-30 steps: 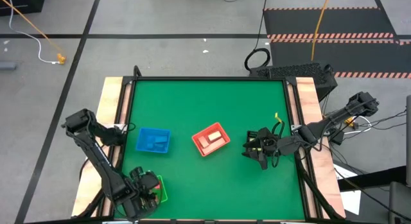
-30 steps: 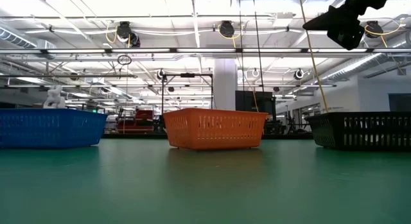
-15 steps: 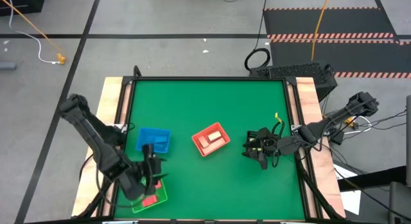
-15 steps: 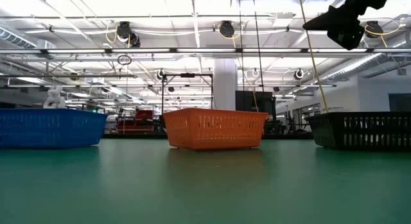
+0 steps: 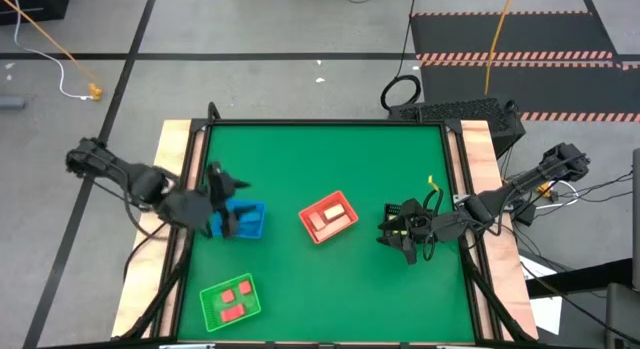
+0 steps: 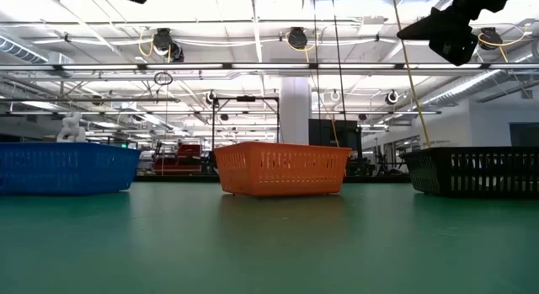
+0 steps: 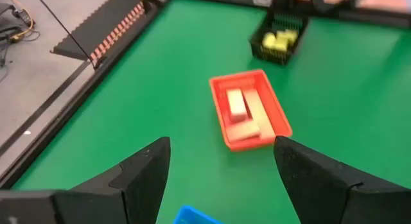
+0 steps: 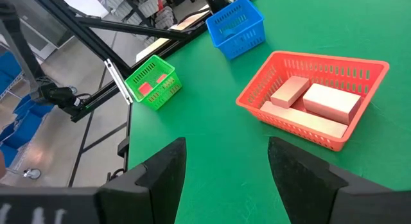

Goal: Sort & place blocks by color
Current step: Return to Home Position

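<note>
Green worktop [image 5: 330,159]: left tool [image 7: 221,147] hung wide over blue basket [image 5: 250,222]; right tool [image 8: 226,147] wide, seemingly above black basket [image 7: 268,55] holding yellow blocks [image 7: 279,39].

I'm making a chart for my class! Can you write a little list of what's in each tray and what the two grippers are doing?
green tray: red blocks
orange tray: tan blocks
black tray: yellow-green blocks
blue tray: contents too hard to tell
left gripper: open, empty, over the blue tray
right gripper: open, empty, raised over the black tray
</note>
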